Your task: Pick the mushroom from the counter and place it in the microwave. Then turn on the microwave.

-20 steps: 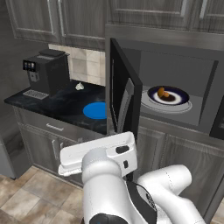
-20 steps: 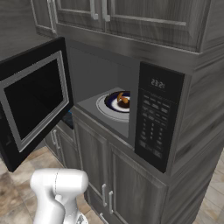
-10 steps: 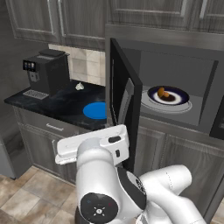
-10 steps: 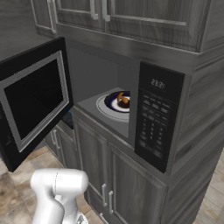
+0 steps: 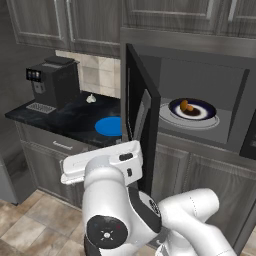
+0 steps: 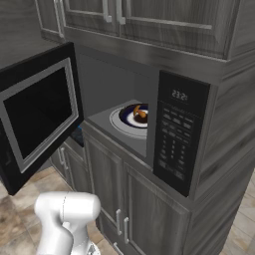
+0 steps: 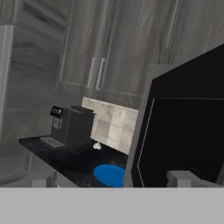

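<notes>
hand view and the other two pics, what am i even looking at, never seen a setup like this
It is a white robot arm on a driving base in a rendered kitchen. Two pictures come from cameras on the base, behind the arm to its left and right. The third looks along the gripper, whose jaws stand open and hold nothing. The microwave has its door swung open, with the mushroom on a plate inside. On the black counter sit a coffee machine, a blue plate and a small whitish lump.
</notes>
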Robot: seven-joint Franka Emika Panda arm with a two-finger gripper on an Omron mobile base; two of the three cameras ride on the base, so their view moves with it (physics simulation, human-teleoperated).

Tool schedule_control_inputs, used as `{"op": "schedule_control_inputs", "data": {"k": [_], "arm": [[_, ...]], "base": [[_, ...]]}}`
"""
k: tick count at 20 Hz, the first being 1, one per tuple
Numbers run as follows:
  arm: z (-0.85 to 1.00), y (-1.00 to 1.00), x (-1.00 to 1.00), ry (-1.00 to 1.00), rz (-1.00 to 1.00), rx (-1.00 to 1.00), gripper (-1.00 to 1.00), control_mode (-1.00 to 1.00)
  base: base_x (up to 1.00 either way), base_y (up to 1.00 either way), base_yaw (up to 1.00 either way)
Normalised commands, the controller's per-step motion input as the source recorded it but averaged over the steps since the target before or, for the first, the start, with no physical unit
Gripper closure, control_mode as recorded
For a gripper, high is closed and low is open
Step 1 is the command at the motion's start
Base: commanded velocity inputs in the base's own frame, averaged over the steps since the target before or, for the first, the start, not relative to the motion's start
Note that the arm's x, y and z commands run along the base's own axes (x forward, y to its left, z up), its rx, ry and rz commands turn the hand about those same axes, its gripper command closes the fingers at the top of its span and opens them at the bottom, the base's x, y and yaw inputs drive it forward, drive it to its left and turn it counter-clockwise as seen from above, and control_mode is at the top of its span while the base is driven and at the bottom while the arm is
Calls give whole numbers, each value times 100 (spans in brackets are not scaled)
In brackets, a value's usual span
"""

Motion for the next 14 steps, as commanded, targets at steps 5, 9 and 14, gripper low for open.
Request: {"op": "schedule_control_inputs", "data": {"k": [5,9,14], "arm": [[-8,-2,20,0,0,0,-100,-100],[0,-19,29,0,0,0,-100,-100],[0,-36,34,0,-1,0,-100,-100]], "base": [[0,0,0],[0,0,0],[0,0,0]]}}
